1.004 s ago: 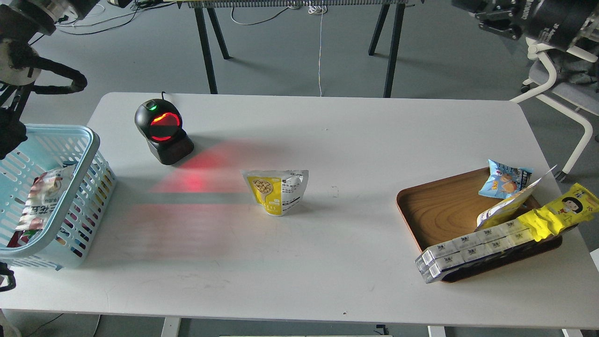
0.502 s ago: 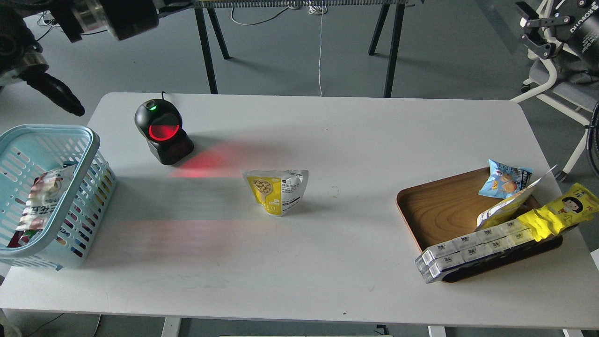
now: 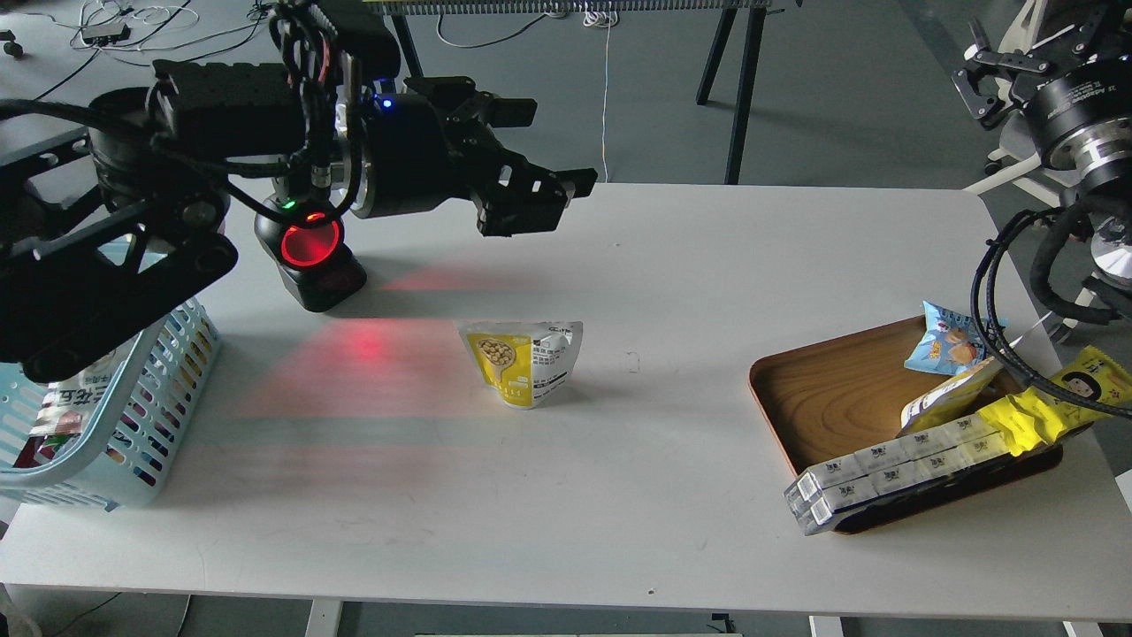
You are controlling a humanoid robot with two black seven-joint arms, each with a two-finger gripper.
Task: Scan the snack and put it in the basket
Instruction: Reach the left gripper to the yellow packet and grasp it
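The snack (image 3: 523, 363), a yellow and white stand-up pouch with a picture of nuts, stands upright in the middle of the white table (image 3: 619, 495). My left gripper (image 3: 553, 150) hovers open and empty above the table, behind and above the pouch and just right of the scanner. The light blue slotted basket (image 3: 155, 416) sits at the left table edge, partly hidden by my left arm; a red and white packet (image 3: 62, 411) lies in it. My right gripper (image 3: 1017, 53) is raised at the top right, off the table, open and empty.
A black barcode scanner (image 3: 311, 252) with a glowing red window stands back left and throws red light on the table. A brown wooden tray (image 3: 831, 398) at the right holds a blue packet (image 3: 951, 341), a long yellow wrapper (image 3: 1052, 398) and white boxes (image 3: 884, 473).
My left arm has swung in from the upper left, over the basket and scanner, so its gripper is now above the table behind the pouch. The right arm has moved a lot. The pouch has not moved.
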